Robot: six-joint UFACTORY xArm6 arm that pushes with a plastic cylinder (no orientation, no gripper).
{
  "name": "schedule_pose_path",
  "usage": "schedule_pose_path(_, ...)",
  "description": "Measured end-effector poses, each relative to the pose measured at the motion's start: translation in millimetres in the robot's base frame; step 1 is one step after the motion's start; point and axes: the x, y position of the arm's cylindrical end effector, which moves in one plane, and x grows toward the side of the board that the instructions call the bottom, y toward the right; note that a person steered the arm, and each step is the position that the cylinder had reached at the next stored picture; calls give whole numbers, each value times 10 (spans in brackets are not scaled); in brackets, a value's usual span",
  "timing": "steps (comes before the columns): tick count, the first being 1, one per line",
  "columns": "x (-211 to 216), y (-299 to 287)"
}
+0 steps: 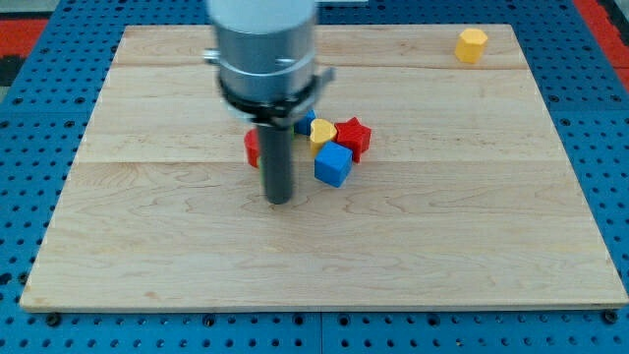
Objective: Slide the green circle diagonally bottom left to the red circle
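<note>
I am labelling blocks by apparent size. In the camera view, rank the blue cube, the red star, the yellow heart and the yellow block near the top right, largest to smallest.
1. Blue cube
2. Red star-shaped block
3. Yellow hexagonal block and yellow heart-shaped block: these look alike; the hexagonal block sits farther away and the heart is partly hidden, so I will not rank them.

A robot lab bench: a pale wooden board (324,246) rests on a blue mat (29,147), with small coloured blocks (334,147) near the board's middle.
</note>
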Motion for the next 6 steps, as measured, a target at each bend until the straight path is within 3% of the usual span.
schedule_pose_path(1, 77, 4)
schedule_pose_path(2, 119, 408)
schedule_pose_path(3, -81, 502)
schedule_pose_path(5, -513, -264)
schedule_pose_path(6, -515, -291)
